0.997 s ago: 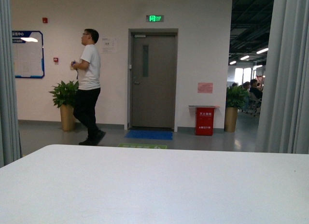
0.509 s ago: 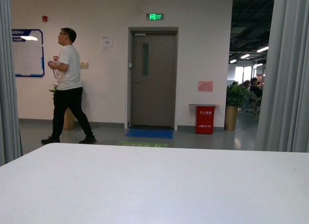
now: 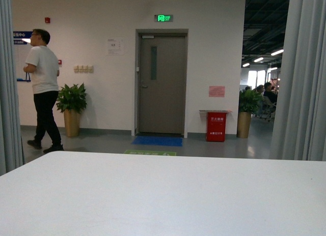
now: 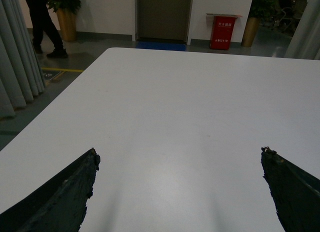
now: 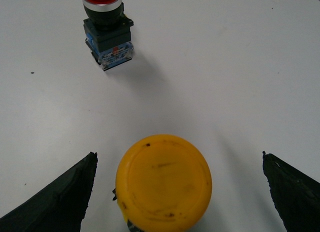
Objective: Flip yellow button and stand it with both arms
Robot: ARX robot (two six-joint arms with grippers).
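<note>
**Yellow button between the open right claw's fingers**

In the right wrist view the yellow button (image 5: 164, 181) sits on the white table (image 5: 240, 67) with its round cap facing the camera, scuffed with small dark marks. It lies between the two black fingers (image 5: 55, 199) of the right claw (image 5: 177, 192), which is spread wide, both fingers clear of the cap. Farther along the table, well apart from it, lies a red button (image 5: 107, 34) with a silver collar and a dark blue contact block.

The left claw (image 4: 180, 192) is likewise spread wide over bare table, nothing between its fingers (image 4: 55, 197).

In the front view neither arm nor button shows. Beyond the table a man (image 3: 42, 88) in a white shirt walks beside a potted plant (image 3: 72, 108), with a grey door (image 3: 161, 83) and a red bin (image 3: 215, 126) along the wall.
</note>
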